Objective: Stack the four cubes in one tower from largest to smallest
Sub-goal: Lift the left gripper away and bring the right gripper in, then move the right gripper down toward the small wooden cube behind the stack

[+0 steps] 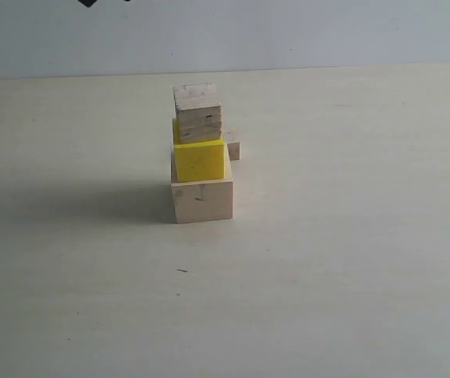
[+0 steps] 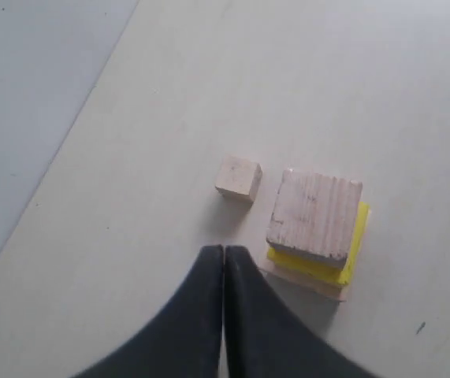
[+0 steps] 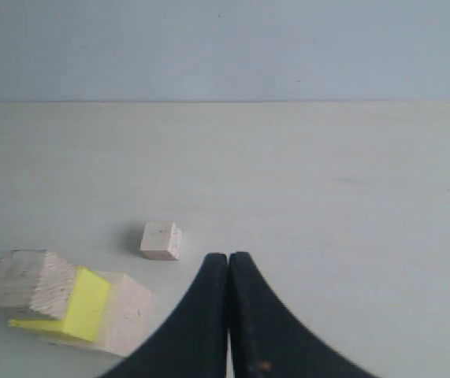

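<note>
Three cubes stand stacked near the table's middle: the largest pale wood cube (image 1: 202, 201) at the bottom, the yellow cube (image 1: 200, 161) on it, the layered-grain cube (image 1: 198, 112) on top. The smallest pale cube (image 1: 233, 145) sits on the table just behind the stack, partly hidden by it. From above, the left wrist view shows the layered-grain cube (image 2: 316, 214) and the smallest cube (image 2: 238, 177) beside it. My left gripper (image 2: 224, 250) is shut and empty, above the table beside the stack. My right gripper (image 3: 228, 257) is shut and empty, off to one side of the smallest cube (image 3: 161, 240).
The pale tabletop (image 1: 351, 260) runs back to a light blue wall (image 1: 288, 31). A small dark speck (image 1: 182, 270) lies in front of the stack. A dark part of an arm (image 1: 89, 2) shows at the top edge of the exterior view.
</note>
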Robot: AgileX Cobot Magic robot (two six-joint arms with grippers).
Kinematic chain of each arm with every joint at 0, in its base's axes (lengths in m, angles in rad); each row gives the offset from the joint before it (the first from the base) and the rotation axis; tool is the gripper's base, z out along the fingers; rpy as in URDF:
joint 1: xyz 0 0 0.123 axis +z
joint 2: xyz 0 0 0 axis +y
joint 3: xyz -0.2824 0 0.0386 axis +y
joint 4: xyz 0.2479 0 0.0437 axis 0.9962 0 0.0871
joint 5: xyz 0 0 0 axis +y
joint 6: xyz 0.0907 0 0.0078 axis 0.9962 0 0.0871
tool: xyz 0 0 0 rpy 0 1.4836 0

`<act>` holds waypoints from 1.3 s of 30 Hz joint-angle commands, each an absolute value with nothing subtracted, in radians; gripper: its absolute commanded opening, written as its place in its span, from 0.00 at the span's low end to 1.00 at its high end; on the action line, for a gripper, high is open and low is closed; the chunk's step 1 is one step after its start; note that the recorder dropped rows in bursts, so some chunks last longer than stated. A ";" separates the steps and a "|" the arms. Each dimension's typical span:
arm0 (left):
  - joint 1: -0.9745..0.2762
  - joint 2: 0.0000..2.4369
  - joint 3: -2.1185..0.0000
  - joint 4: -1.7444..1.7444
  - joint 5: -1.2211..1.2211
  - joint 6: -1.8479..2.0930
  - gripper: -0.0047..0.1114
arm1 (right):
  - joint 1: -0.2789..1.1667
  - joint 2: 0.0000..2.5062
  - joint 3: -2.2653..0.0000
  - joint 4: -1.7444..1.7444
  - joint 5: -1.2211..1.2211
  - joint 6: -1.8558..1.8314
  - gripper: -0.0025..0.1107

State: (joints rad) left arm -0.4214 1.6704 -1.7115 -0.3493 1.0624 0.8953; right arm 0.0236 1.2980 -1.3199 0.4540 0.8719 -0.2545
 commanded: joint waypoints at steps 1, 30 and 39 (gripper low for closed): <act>-0.418 1.630 -1.709 -0.342 1.074 0.747 0.10 | 0.024 1.437 -1.313 0.508 0.822 -0.296 0.02; -0.418 1.476 -1.551 -0.324 1.221 0.393 0.11 | 0.203 2.124 -1.790 0.682 0.878 -0.655 0.48; -0.418 1.470 -1.546 -0.324 1.221 0.379 0.11 | 0.221 2.225 -1.933 0.600 0.917 -0.303 0.56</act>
State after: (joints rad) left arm -0.4214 1.4810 -1.5508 -0.3273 1.2268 0.3930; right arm 0.2203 2.2005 -1.9059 0.6246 0.8982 -0.3360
